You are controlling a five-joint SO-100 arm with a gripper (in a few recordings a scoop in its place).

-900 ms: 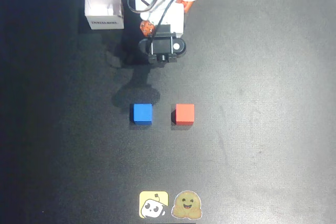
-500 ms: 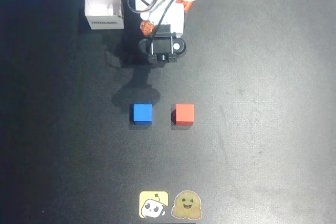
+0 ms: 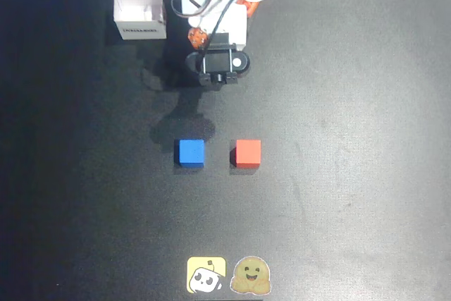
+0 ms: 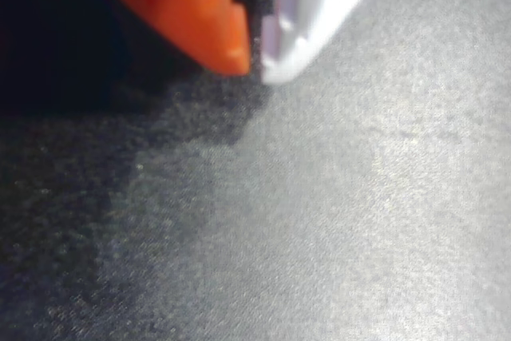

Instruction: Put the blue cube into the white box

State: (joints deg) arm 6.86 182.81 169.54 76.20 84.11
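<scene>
gripper (image 4: 254,57) tips pressed together, empty, near desk's top edge | blue cube (image 3: 190,152) mid-desk, beside red cube (image 3: 247,153) | white box (image 3: 141,10) top-left | risk: tight spacing, descent could clip red cube

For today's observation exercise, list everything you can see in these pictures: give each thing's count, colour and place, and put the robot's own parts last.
blue cube: one, bright blue, on the mat near the middle of the overhead view, left of the red cube and apart from it.
red cube: one, red-orange, level with the blue one, to its right.
white box: one, white, open on top, dark print on one side, upper left, beside the arm.
stickers: two, one yellow and one tan, a smiling face on each, at the bottom edge.
table: one, dark surface under everything.
arm: one, white with orange parts, top centre.
claw: one, orange and white fingertips touching, holding nothing, close above the table.
</scene>
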